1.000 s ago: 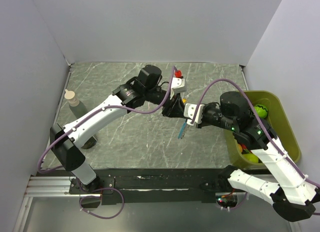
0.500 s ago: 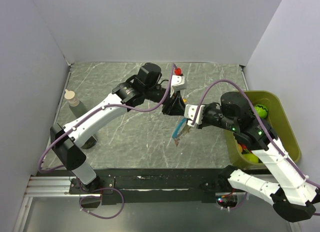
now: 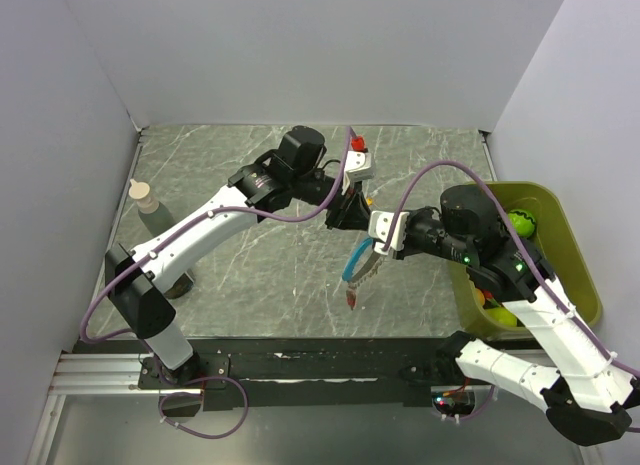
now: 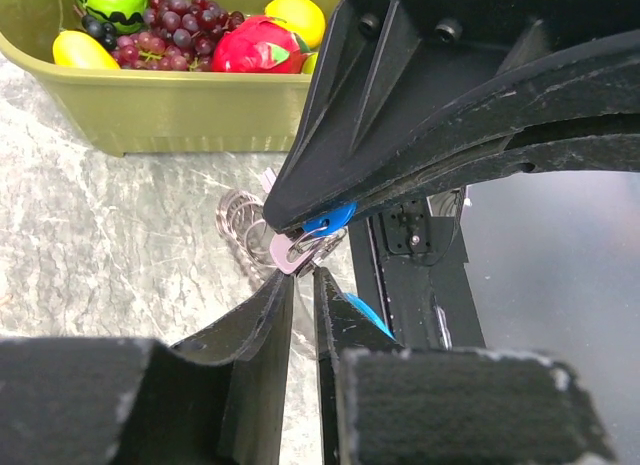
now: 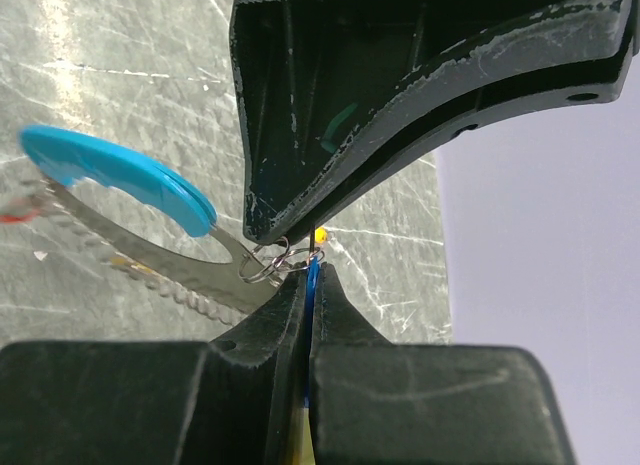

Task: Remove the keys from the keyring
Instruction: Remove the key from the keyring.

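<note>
My left gripper (image 3: 345, 211) and right gripper (image 3: 374, 235) meet tip to tip above the table's middle. In the right wrist view my right gripper (image 5: 312, 270) is shut on a small blue key (image 5: 313, 281). Thin wire rings of the keyring (image 5: 265, 264) join it to the left finger's tip. A light-blue strip (image 5: 110, 169) and a silvery chain (image 5: 170, 287) hang off to the left. In the left wrist view my left gripper (image 4: 303, 273) is closed on the keyring (image 4: 318, 247), beside a pink tab (image 4: 279, 253) and the blue key (image 4: 330, 220). The light-blue strip (image 3: 355, 259) dangles, with a red piece (image 3: 352, 297) at its end.
An olive bin (image 3: 580, 275) of toy fruit stands at the right edge, and it also shows in the left wrist view (image 4: 170, 105). A small beige bottle (image 3: 143, 196) stands at the far left. A red-topped object (image 3: 356, 145) sits behind the left gripper.
The light-blue strip and chain have swung down and to the left, and the red piece now hangs lower. Both grippers have stayed almost in place.
</note>
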Robot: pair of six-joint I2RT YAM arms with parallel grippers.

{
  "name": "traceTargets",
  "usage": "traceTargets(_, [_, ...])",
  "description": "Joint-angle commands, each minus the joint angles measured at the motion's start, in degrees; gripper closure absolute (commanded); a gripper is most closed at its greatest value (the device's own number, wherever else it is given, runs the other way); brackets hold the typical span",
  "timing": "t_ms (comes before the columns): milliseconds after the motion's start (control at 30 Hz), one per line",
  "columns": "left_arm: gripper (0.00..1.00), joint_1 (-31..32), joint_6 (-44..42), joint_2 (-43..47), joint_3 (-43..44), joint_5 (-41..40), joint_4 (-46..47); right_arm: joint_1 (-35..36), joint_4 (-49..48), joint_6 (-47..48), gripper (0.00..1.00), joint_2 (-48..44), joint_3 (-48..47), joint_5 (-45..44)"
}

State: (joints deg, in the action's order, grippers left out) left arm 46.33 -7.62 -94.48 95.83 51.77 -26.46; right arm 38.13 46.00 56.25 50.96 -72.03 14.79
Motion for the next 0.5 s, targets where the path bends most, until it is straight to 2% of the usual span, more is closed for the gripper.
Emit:
traceTargets(0, [0.82,0.5,1.7,0.2,3.0,4.0,1.6,0.7,-3.7,0.1,1.0,-0.3,-0.1,0.3])
traceTargets(233, [0.84,0.5,3.0,0.3,3.0,4.4,2.5,0.7,-4.1,0.0,1.0,-0.3,0.0,0.2])
traceTargets(367, [0.98,0.5,5.5,-0.1,2.5,4.0,4.0,0.7,-4.3,-0.2,1.0,-0.3,0.2,0.3])
traceTargets(467, [0.99,0.5,6.7,-0.3,2.3,4.0,4.8,0.7,-4.5,-0.3,1.0,-0.1,0.3,0.3])
